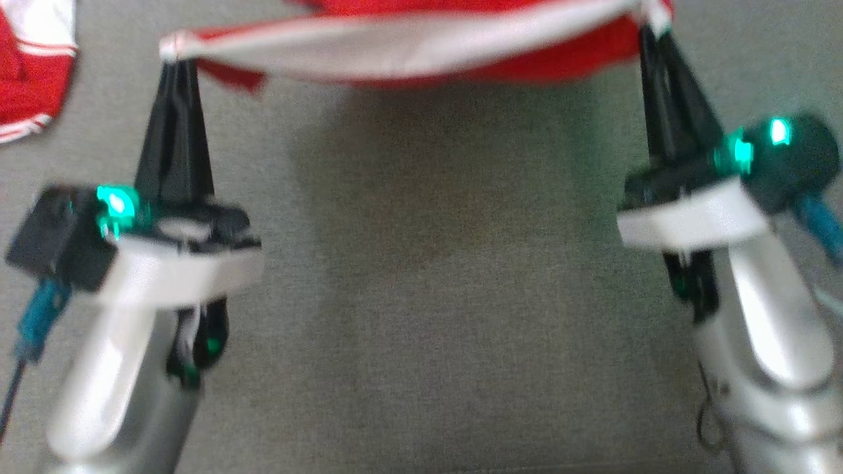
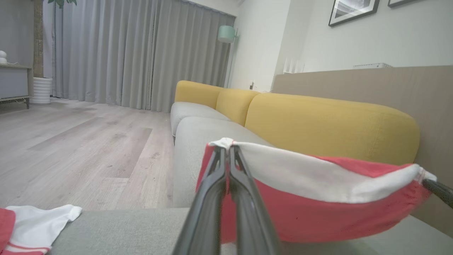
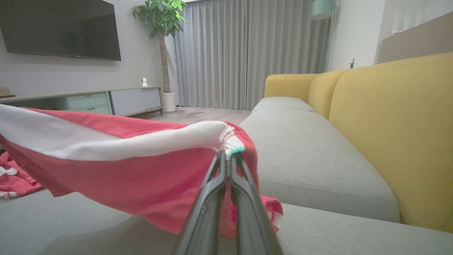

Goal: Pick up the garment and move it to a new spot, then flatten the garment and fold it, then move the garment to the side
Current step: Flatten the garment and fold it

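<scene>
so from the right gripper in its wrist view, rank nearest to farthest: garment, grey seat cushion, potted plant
1. garment, pinched in the right gripper itself.
2. grey seat cushion, just beyond, to the right.
3. potted plant, far off by the curtains, upper left.

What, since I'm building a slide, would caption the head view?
Left gripper and right gripper hold the red-and-white garment stretched between them over the grey cushion.

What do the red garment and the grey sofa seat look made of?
Garment: soft matte cloth, probably a knit; it sags between its held corners and bunches there. Grey sofa seat: matte woven upholstery, with a grainy weave and a stitched seam.
</scene>
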Controlling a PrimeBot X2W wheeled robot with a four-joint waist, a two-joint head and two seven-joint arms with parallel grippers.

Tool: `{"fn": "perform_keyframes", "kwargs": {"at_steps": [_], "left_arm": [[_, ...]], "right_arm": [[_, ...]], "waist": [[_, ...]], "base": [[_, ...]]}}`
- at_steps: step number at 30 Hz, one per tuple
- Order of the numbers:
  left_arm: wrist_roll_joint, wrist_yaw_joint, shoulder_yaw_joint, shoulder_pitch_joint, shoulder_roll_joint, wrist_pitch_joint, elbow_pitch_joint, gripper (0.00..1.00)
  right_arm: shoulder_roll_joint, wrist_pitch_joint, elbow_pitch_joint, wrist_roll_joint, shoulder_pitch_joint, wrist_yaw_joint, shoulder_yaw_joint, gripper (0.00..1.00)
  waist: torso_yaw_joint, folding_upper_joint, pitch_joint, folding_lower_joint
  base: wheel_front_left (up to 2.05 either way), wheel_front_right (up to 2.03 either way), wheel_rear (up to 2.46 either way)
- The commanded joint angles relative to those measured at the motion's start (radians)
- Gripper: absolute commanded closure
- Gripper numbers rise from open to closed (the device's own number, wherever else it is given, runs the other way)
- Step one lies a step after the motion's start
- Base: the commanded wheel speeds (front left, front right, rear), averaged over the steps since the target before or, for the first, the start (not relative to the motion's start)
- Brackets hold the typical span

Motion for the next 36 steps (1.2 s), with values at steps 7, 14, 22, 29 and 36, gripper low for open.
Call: {"fn": "perform_keyframes", "kwargs": {"at_steps": [7,14,22,29,36], "left_arm": [[-0.001,0.072,0.051,0.274,0.053,-0.011,-0.236,1.00],[-0.003,0.134,0.036,0.494,0.100,0.065,-0.405,1.00],[-0.070,0.083,0.008,0.449,0.101,0.130,-0.304,1.00],[-0.081,0.008,-0.019,0.255,0.094,0.175,-0.130,1.00],[-0.063,-0.061,-0.057,-0.037,0.071,0.256,0.080,1.00]], "right_arm": [[0.040,0.026,-0.267,-0.018,0.338,-0.001,-0.006,1.00],[0.068,0.114,-0.453,-0.019,0.610,-0.001,-0.009,1.00],[0.075,0.133,-0.419,-0.041,0.625,-0.001,0.016,1.00],[0.081,0.125,-0.323,-0.008,0.538,-0.001,-0.021,1.00],[0.082,0.099,-0.194,0.071,0.402,-0.001,-0.026,1.00]], "waist": [[0.005,0.0000,-0.193,0.0002],[-0.007,0.0000,-0.238,0.0002],[-0.026,0.0000,-0.193,0.0002],[-0.048,0.0000,-0.122,0.0002],[-0.093,0.0000,-0.025,0.0002]], "base": [[0.00,0.00,0.00],[0.00,0.00,0.00],[0.00,0.00,0.00],[0.00,0.00,0.00],[0.00,0.00,0.00]]}}
